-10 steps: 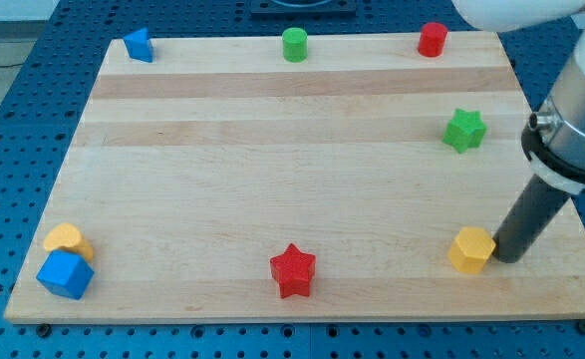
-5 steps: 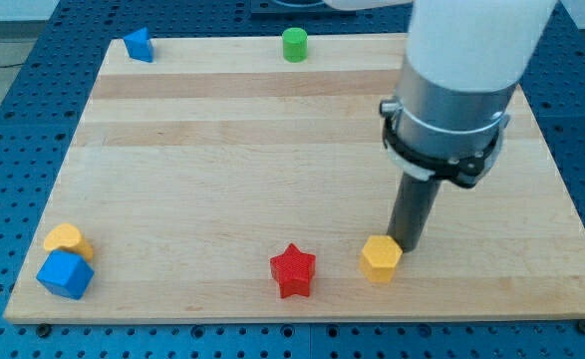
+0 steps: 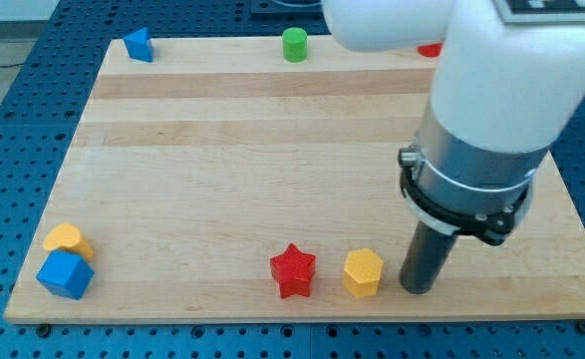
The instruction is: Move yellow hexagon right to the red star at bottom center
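Wooden board (image 3: pixel 222 150) on blue pegboard (image 3: pixel 13 120)

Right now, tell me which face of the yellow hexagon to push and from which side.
Nothing can grip; I only push. Press the yellow hexagon on its flat face toward the view's right, where my tip stands with a small gap. It sits upright, close on the right of the red star, so at most a short nudge leftward seems needed.

Yellow hexagon (image 3: pixel 363 273), red star (image 3: pixel 293 270), blue cube (image 3: pixel 65 274), green cylinder (image 3: pixel 294 45); pale striped wooden tabletop (image 3: pixel 222 150), dark rod (image 3: pixel 424 261).
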{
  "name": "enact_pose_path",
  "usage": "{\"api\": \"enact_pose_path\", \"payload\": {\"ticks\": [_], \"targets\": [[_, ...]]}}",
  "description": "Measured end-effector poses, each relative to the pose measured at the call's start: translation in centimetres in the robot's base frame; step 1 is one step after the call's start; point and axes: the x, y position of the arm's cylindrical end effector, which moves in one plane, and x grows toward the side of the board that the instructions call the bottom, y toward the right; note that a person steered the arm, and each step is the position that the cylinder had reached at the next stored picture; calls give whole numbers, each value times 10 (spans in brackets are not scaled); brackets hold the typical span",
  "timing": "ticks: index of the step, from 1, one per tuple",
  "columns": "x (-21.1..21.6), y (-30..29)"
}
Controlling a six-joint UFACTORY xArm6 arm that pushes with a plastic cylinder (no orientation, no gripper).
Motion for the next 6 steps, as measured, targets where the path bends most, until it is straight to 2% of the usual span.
{"api": "enact_pose_path", "payload": {"ticks": [4, 6], "targets": [[0, -40], [-8, -32]]}}
